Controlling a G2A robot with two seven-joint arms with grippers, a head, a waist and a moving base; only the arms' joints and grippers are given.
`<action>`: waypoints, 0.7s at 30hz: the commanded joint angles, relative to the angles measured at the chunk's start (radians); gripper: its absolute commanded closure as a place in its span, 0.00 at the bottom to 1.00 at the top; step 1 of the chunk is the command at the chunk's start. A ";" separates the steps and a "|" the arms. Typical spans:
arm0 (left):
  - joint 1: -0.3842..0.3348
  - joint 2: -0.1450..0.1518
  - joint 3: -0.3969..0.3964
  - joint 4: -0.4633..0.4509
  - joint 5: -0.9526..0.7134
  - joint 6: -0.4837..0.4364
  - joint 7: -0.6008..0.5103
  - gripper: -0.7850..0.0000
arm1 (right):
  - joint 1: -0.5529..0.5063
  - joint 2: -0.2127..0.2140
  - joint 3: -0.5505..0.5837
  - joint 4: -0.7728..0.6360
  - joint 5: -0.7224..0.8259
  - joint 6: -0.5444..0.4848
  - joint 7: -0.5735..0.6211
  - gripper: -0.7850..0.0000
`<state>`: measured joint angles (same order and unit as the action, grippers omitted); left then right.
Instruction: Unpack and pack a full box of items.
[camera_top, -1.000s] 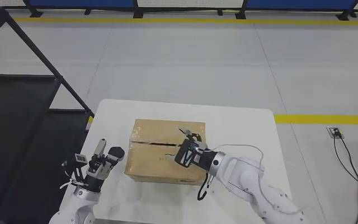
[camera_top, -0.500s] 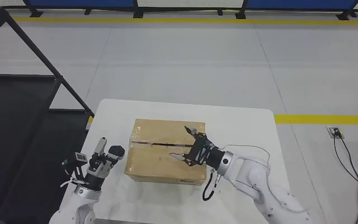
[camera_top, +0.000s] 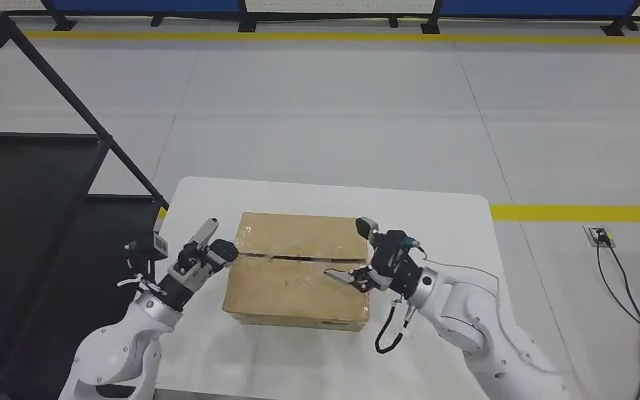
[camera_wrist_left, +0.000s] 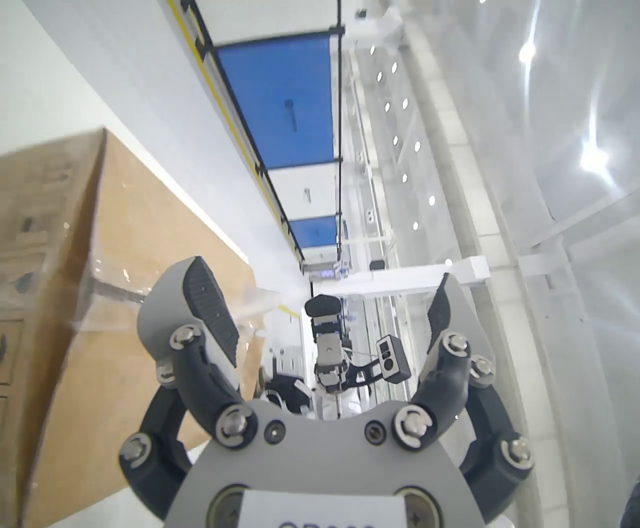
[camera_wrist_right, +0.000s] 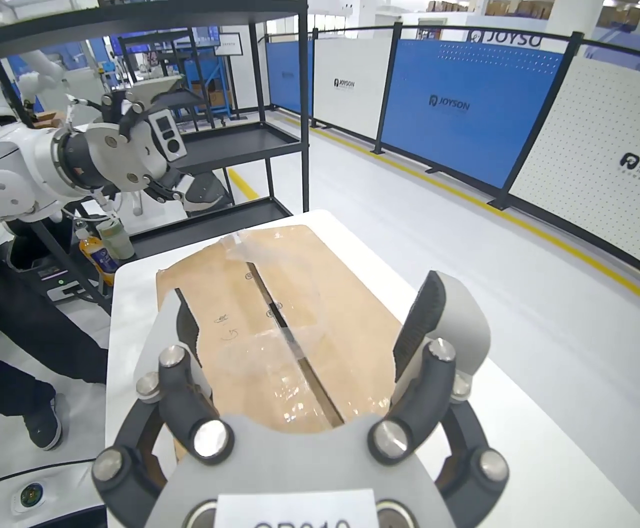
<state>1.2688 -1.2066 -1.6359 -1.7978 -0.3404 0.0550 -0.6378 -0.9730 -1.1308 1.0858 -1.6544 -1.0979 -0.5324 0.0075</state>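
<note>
A brown cardboard box (camera_top: 290, 270) lies in the middle of the white table (camera_top: 440, 225), its top flaps shut along a central seam (camera_wrist_right: 287, 340) with loose clear tape across it. My right gripper (camera_top: 350, 250) hovers open over the box's right end, fingers straddling the seam; its own view has the gripper (camera_wrist_right: 305, 320) above the box (camera_wrist_right: 260, 300). My left gripper (camera_top: 217, 243) is open beside the box's left end, apart from it. In its own view the gripper (camera_wrist_left: 325, 295) is empty, with the box (camera_wrist_left: 110, 235) alongside. The right wrist view also catches the left gripper (camera_wrist_right: 187, 145) beyond the box.
A black metal rack (camera_top: 70, 190) stands off the table's left side; its lower shelf holds bottles (camera_wrist_right: 102, 247). Bare table runs to the right of the box and along its far edge (camera_top: 330, 195).
My right gripper has drawn back a little at the box's right end. My left gripper has risen and swung in toward the box's left end.
</note>
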 joint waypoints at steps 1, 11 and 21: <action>-0.072 0.011 0.011 0.054 -0.014 0.099 -0.187 0.00 | -0.049 0.009 0.036 -0.006 -0.013 -0.022 -0.047 0.00; -0.107 0.017 0.008 0.082 0.014 0.123 -0.223 0.00 | -0.151 0.027 0.124 0.035 -0.011 -0.102 -0.127 0.00; -0.097 0.013 0.045 0.060 0.007 0.035 -0.099 0.00 | -0.051 0.021 0.035 0.113 0.082 -0.424 -0.047 0.00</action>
<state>1.1728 -1.1934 -1.5935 -1.7391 -0.3256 0.0938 -0.7534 -1.0387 -1.1080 1.1388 -1.5479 -1.0327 -0.9178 -0.0487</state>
